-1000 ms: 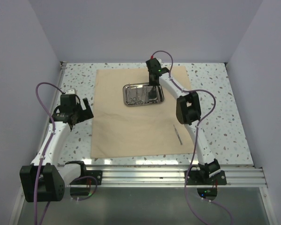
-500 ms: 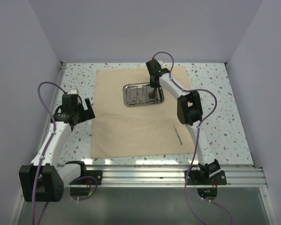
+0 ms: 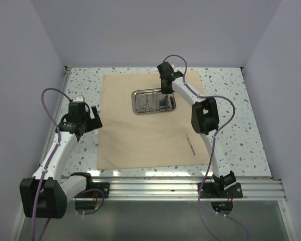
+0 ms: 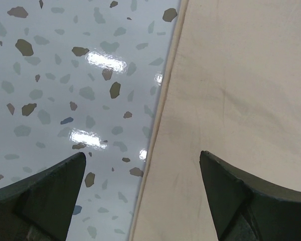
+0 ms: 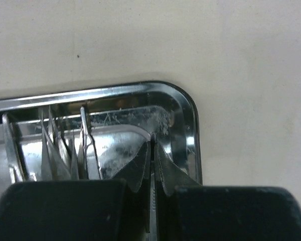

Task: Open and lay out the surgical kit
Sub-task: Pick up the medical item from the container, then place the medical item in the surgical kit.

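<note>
The tan cloth wrap (image 3: 145, 135) lies spread flat on the table. The small steel tray (image 3: 136, 103) sits on its far half with several thin silver instruments (image 3: 148, 102) in it. One slim silver instrument (image 3: 191, 143) lies on the cloth's right side. My right gripper (image 3: 164, 96) is down in the tray's right end. In the right wrist view it (image 5: 153, 150) is shut on a thin ridged silver instrument (image 5: 151, 201) by the tray's corner (image 5: 188, 108); I cannot tell which kind. My left gripper (image 3: 93, 120) is open and empty over the cloth's left edge (image 4: 163, 115).
The speckled table (image 3: 236, 125) shows bare strips left and right of the cloth. Walls close it in on three sides. An aluminium rail (image 3: 165, 183) with the arm bases runs along the near edge.
My right wrist has shifted slightly to the right over the tray. My left arm has drifted a little right toward the cloth edge.
</note>
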Controlling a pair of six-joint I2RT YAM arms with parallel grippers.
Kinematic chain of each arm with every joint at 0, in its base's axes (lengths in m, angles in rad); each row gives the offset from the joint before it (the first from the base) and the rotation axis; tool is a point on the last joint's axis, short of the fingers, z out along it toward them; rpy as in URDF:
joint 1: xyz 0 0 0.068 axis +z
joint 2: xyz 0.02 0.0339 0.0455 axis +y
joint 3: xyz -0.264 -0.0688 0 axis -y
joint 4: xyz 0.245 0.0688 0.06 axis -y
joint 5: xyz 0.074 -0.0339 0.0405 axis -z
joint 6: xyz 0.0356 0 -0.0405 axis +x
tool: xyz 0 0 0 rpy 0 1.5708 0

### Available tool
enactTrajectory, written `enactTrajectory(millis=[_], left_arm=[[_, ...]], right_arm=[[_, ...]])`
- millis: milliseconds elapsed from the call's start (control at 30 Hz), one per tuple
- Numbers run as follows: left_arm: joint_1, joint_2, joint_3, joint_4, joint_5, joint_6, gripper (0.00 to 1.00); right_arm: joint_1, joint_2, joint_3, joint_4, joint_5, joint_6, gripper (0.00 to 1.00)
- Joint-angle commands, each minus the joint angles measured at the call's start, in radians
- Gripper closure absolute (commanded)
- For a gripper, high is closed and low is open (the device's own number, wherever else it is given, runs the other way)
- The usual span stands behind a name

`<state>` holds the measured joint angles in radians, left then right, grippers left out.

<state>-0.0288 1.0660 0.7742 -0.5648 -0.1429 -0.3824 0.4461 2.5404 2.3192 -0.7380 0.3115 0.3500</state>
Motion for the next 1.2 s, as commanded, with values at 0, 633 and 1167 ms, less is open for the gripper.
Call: enactTrajectory(millis=[0,633,1167], left_arm=[[-0.005,0.012,0.020,0.000,-0.047,-0.021,0.00],[-0.143,-0.064,0.023,-0.038,-0.222,-0.090,0.00],[-0.145,-0.110,0.034,-0.053,-0.204,-0.087,0.00]], right_arm=[[-0.003,-0.241,-0.049,0.026,-0.046,-0.019,1.00],[-0.003,-1.150,-1.234,0.216,-0.135,0.075,1.00],[-0.004,-1.121,-1.531,0.374,-0.173,0.098,0.49]])
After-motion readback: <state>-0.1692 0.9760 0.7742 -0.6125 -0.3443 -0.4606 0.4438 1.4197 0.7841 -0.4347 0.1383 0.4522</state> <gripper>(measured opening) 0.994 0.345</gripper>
